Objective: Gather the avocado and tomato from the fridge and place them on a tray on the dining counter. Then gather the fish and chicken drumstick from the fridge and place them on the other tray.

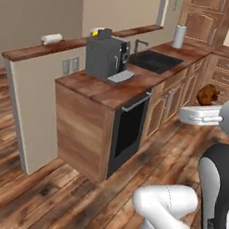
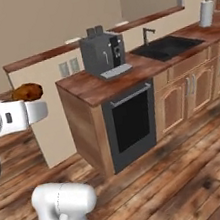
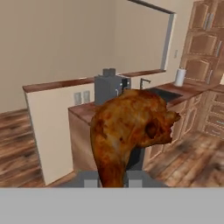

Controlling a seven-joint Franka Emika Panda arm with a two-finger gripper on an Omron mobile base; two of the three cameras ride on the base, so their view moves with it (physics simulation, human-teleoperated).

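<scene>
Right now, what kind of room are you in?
A home kitchen, by the look of it: a wooden counter with a built-in sink and a coffee machine, wooden cabinets, and an oven under the counter.

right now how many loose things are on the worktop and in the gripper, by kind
chicken drumstick, held in the gripper: 1
coffee machine on the worktop: 1
paper towel roll past the sink: 1
total: 3
</scene>
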